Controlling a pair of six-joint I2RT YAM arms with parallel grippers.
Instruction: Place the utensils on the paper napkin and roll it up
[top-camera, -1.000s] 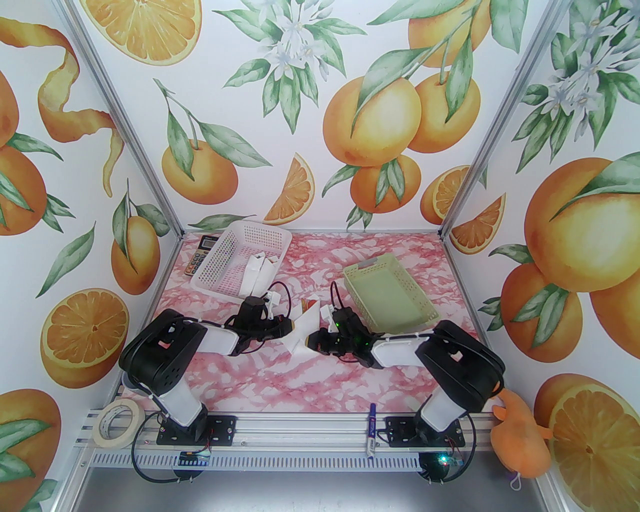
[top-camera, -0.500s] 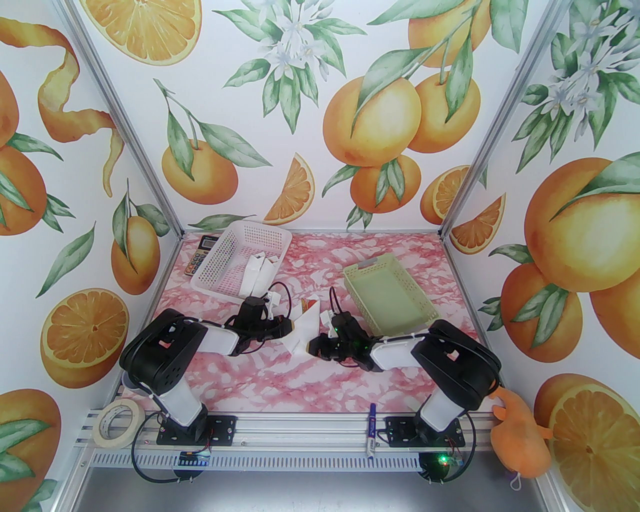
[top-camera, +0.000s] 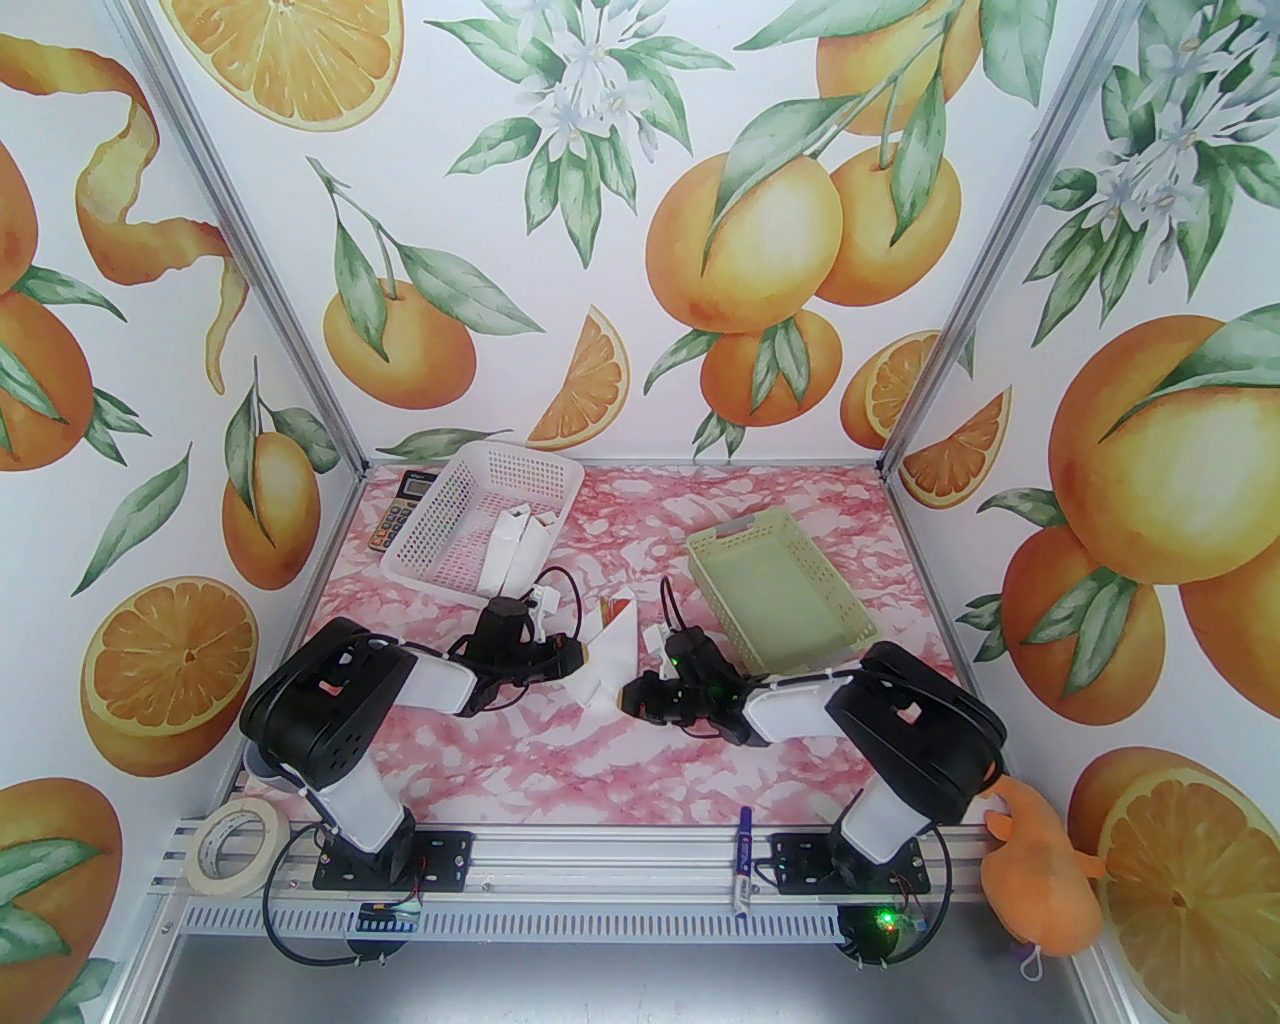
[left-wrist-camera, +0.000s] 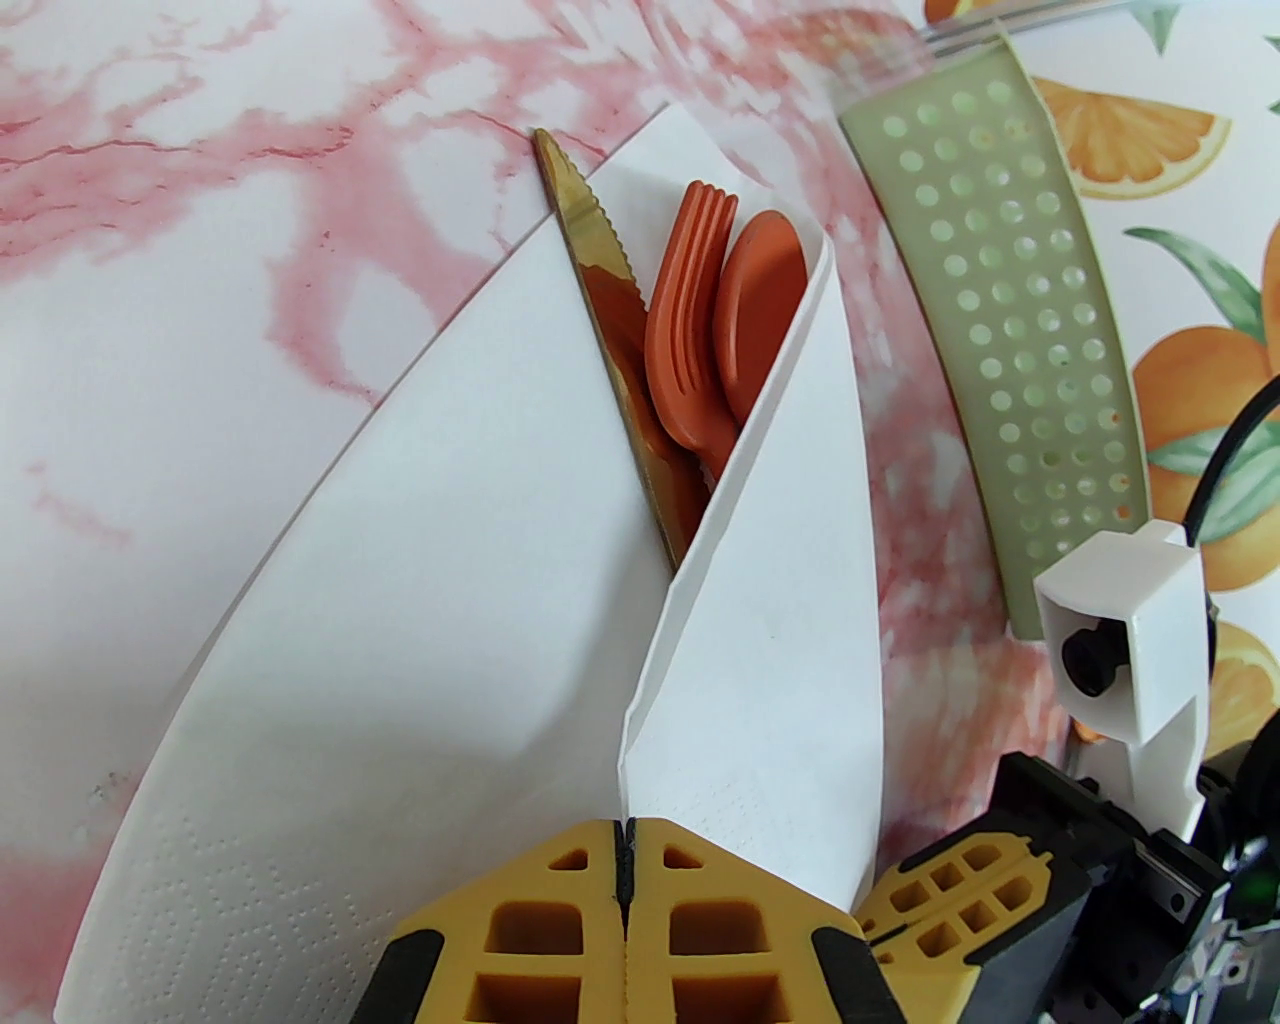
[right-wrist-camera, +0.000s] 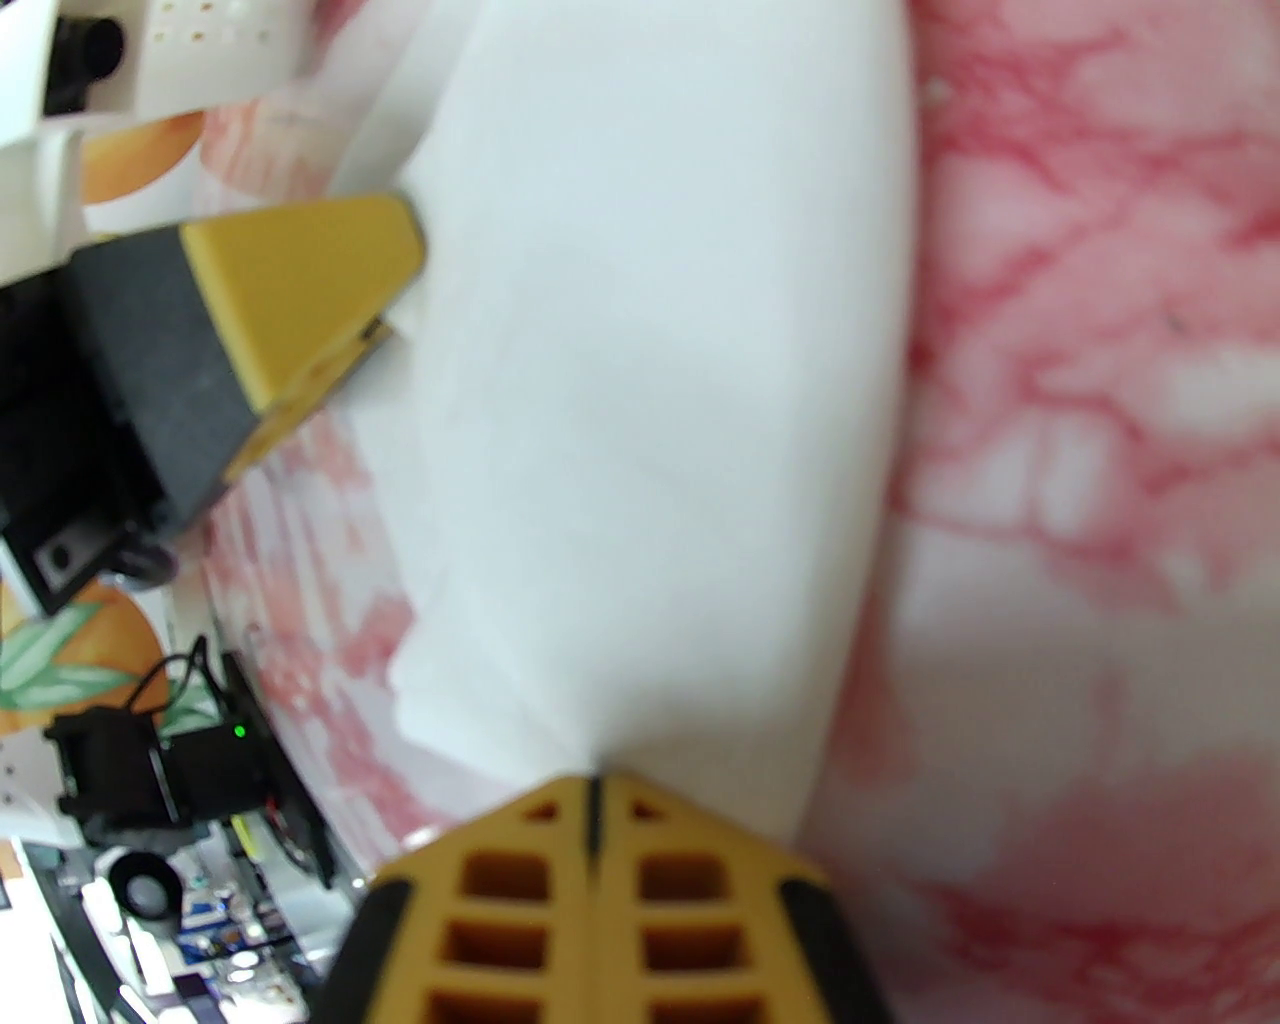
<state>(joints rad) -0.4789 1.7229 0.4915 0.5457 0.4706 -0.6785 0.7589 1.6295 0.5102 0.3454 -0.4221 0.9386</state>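
The white paper napkin lies mid-table, one flap folded up over the utensils. An orange-red fork, a spoon and a serrated knife stick out of the fold's far end; their handles are hidden inside. My left gripper is shut on the napkin's near fold edge. My right gripper is shut, pinching the napkin from the opposite side. From above, the napkin stands tented between the left gripper and the right gripper.
A pale green basket sits just right of the napkin, a white basket with white rolled napkins at back left, a calculator to the left of it. A marker pen, tape roll and orange plush sit along the front rail.
The right arm has shifted slightly toward the near side with the napkin edge in its grip. The left arm has barely moved.
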